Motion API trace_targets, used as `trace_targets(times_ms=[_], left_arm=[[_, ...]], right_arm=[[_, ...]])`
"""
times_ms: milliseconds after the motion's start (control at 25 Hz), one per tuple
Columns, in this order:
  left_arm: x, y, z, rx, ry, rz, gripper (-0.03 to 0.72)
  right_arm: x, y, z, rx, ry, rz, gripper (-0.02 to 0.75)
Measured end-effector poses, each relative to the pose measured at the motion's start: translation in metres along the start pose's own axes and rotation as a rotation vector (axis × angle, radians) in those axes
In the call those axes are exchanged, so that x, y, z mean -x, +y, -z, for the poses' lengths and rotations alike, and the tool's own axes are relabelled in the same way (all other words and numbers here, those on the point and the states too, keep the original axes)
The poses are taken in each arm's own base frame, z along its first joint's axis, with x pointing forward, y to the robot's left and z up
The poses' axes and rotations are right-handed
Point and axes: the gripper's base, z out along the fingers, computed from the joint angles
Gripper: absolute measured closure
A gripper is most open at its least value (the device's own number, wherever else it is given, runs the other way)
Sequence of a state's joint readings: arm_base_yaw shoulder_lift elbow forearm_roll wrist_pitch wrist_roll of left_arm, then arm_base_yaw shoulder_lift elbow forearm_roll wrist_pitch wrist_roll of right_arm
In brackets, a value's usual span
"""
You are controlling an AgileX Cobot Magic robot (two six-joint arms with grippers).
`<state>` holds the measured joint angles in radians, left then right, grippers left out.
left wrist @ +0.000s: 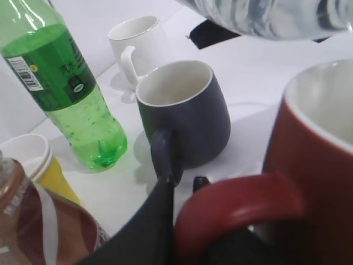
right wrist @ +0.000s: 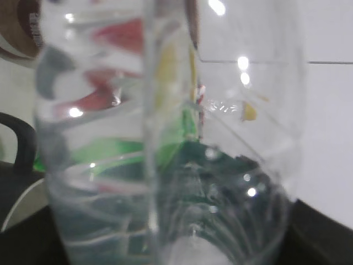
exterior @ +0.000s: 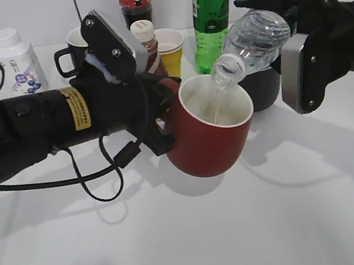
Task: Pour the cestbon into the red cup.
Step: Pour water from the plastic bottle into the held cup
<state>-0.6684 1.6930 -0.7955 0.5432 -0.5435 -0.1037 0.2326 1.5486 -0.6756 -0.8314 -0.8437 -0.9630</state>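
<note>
red cup (exterior: 206,131) hangs tilted off the table, its handle clenched in the left gripper (exterior: 155,119), while the right gripper (exterior: 298,56) grasps the tipped cestbon (exterior: 253,42), pouring; left wrist view shows the handle pinched, right wrist mostly clear ribbed plastic; next, tip further, steadily.
</note>
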Motion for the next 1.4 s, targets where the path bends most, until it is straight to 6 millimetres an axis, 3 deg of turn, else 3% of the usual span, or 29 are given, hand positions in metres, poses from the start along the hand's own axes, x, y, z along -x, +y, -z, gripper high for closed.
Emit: trace_targets(times_ms=[1400], left_arm=[[-0.0001,-0.0001,0.0,-0.001,0.001,-0.003,0.62]], right_arm=[[-0.0001,0.0,-0.0002,0.0,0.0,0.048,0.264]])
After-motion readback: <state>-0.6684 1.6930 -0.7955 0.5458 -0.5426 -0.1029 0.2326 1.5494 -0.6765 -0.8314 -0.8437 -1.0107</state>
